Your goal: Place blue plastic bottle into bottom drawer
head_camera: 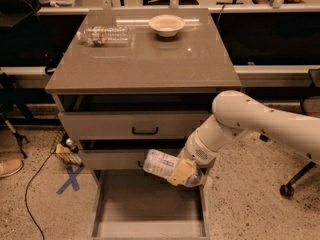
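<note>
**Blue bottle [159, 163] held above the open bottom drawer [145, 211]**

From my station I saw the arm [260, 121] reaching in from the right and bending down across the front of the desk [150, 66]. The pincer [181, 173] sat low at the desk's front, just below the second drawer [112, 159] and over the back right part of the bottom drawer. It was clamped on the blue bottle, one tan pad [183, 170] pressed across the bottle's right end. The bottle lay on its side, its free end pointing left and tilted slightly upward. It hung in the air above the drawer floor, touching nothing but the pincer.

The bottom drawer was pulled out toward me, and I could see its plain grey floor and side walls. I saw nothing lying on the part of the floor in my view. Above it, the upper drawer [100, 126] with the black handle [145, 131] looked pulled out a little.

On the desk top a clear bottle [103, 35] lay on its side near the back left corner. A pale bowl [166, 24] stood at the back, just right of it and apart from it. A blue cross [70, 179] was marked on the speckled floor to the left of the desk.
</note>
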Robot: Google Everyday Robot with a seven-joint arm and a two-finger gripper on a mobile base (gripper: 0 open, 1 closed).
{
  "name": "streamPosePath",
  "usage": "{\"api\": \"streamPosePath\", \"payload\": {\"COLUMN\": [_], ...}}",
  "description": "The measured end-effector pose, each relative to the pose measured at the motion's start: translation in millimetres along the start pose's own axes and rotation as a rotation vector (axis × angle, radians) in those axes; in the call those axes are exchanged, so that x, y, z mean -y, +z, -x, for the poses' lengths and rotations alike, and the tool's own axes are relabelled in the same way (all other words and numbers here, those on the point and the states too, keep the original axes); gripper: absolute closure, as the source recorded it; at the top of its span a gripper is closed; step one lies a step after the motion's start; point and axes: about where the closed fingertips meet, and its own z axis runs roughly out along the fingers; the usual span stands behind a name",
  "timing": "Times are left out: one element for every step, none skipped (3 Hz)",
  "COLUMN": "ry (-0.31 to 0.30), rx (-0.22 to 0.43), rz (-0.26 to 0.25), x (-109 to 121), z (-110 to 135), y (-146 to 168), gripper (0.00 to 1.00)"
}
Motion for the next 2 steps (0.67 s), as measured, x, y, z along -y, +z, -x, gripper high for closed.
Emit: {"api": "streamPosePath", "payload": {"ry": [0.093,0.181], "rx": [0.060,0.153], "rz": [0.039,0.057], "x": [6.8,14.4], "z": [-48.5,-95.6], "y": [43.6,95.2], "gripper": [1.00,1.00]}}
